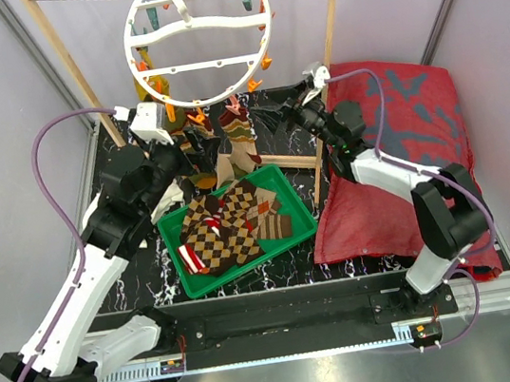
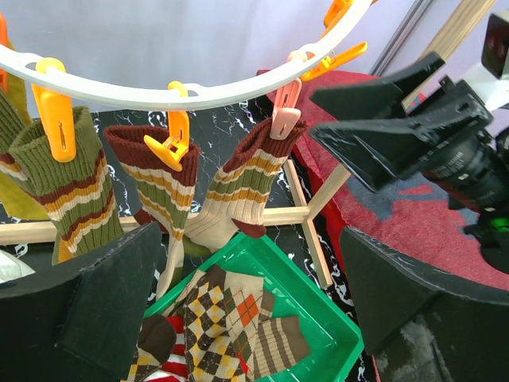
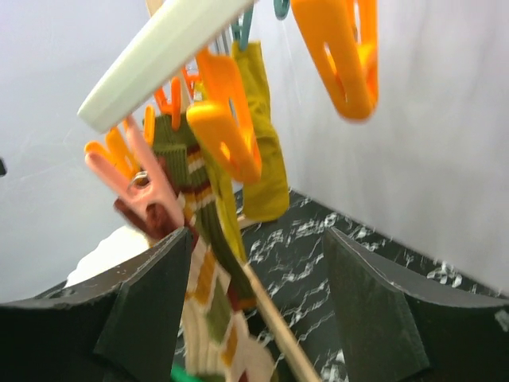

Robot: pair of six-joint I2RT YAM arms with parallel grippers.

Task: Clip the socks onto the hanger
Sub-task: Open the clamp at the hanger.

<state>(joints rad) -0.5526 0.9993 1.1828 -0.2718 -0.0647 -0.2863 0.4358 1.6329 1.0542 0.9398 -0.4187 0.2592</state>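
Top external view has the white hanger (image 1: 203, 65) slung under the wooden rack (image 1: 331, 31), with orange and teal clips all round its ring. Striped socks (image 1: 237, 122) dangle from its near edge, above the back of the green tray (image 1: 294, 206). More lie heaped in that tray, argyle socks (image 1: 225, 229) on top and a red-and-white striped sock (image 1: 191, 256) at the near left corner. The left gripper (image 1: 178, 135) is up at the left of the hanging row; its wrist view shows the fingers (image 2: 111, 294) wide apart with nothing between them. The right gripper (image 1: 283, 110) reaches in from over the red cushion (image 1: 400, 131), its jaws apart and clamped on nothing. On the right wrist view, a pink clip (image 3: 147, 195) bites the brown cuff of one striped sock, just beside the finger on that view's left. An olive-yellow sock (image 3: 262, 151) hangs further back.
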